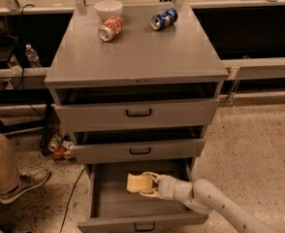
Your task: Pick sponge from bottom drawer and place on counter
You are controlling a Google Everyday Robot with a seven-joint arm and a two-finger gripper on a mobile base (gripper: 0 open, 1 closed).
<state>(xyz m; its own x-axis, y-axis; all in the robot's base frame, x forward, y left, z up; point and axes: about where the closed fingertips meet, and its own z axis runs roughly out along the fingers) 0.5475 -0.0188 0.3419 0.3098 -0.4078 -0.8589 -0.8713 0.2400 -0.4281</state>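
The sponge [134, 182] is a pale yellow-tan block in the open bottom drawer [133, 205], toward its back middle. My cream gripper [145, 184] reaches into the drawer from the right. Its two fingers clasp the sponge's right end from front and back. The sponge is held well above the drawer floor. The counter [137, 52] is the grey top of the cabinet, above the two other drawers.
On the counter's far end lie a red can [110, 28] and a blue can [164, 19], with a white bowl [108, 8] behind them. The top [137, 113] and middle [140, 150] drawers stand slightly open. A person's leg and shoe [16, 183] are at the left.
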